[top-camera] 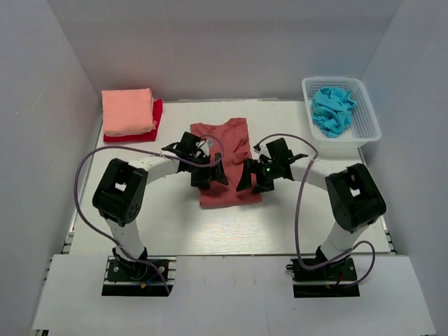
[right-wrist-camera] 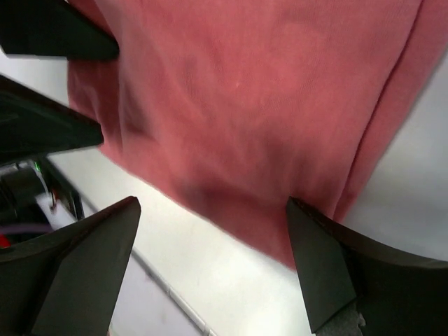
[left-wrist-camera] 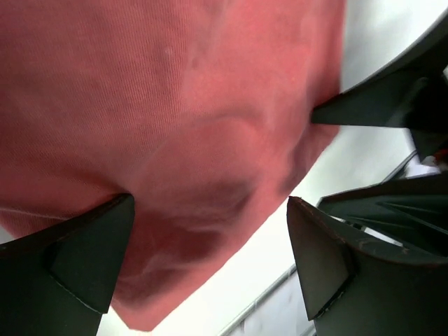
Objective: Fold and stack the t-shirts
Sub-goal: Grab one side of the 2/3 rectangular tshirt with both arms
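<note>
Because both grippers hang right over it, parts of the brick-red t-shirt (top-camera: 229,150) are hidden from above. It lies in the middle of the table (top-camera: 175,224), soft and wrinkly, folded into a long strip. The left gripper (top-camera: 208,173) is at its left side and the right gripper (top-camera: 253,178) at its right side, both with jaws wide apart, holding nothing. At the far left corner a puffy salmon-pink t-shirt (top-camera: 128,110) lies folded on a bright red t-shirt (top-camera: 158,112), which only peeks out. At the far right corner stands a white mesh basket (top-camera: 365,119) with a crumpled blue cloth (top-camera: 332,110) inside
</note>
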Motion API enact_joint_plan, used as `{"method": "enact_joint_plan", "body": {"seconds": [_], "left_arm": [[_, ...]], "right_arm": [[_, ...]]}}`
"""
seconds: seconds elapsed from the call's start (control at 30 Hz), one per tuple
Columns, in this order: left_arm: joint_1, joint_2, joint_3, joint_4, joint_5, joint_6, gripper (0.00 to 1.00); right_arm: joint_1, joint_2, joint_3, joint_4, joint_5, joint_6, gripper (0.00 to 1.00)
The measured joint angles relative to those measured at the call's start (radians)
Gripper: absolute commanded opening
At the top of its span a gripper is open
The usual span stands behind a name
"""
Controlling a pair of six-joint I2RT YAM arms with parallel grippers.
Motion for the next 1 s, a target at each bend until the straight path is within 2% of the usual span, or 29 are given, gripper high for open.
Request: {"method": "enact_joint_plan", "body": {"seconds": [0.17, 0.3, 0.4, 0.57, 0.63, 0.83, 0.93, 1.0], "left_arm": [[-0.048, -0.143, -0.045, -0.164, -0.100, 0.004, 1.00], [-0.055, -0.294, -0.030, -0.261, -0.184, 0.006, 1.00], [-0.056, -0.406, -0.045, -0.300, -0.235, -0.010, 1.00], [-0.082, -0.473, -0.175, -0.327, -0.296, -0.048, 0.99], [-0.093, -0.447, -0.229, -0.325, -0.309, -0.065, 0.89], [-0.113, -0.339, -0.306, -0.277, -0.326, -0.084, 0.73], [-0.114, -0.315, -0.305, -0.251, -0.323, -0.091, 0.70], [-0.114, -0.311, -0.305, -0.239, -0.323, -0.095, 0.64]], "right_arm": [[0.057, -0.173, -0.057, -0.181, 0.028, -0.013, 0.90], [0.060, -0.336, -0.059, -0.241, 0.065, 0.024, 0.90], [0.057, -0.402, -0.044, -0.301, 0.135, 0.063, 0.90], [0.053, -0.348, -0.042, -0.402, 0.229, 0.111, 0.89], [0.051, -0.297, -0.048, -0.411, 0.243, 0.119, 0.87], [0.045, -0.113, -0.061, -0.418, 0.210, 0.144, 0.79], [0.040, -0.105, -0.060, -0.415, 0.190, 0.156, 0.77], [0.037, -0.099, -0.060, -0.412, 0.182, 0.164, 0.74]]}}
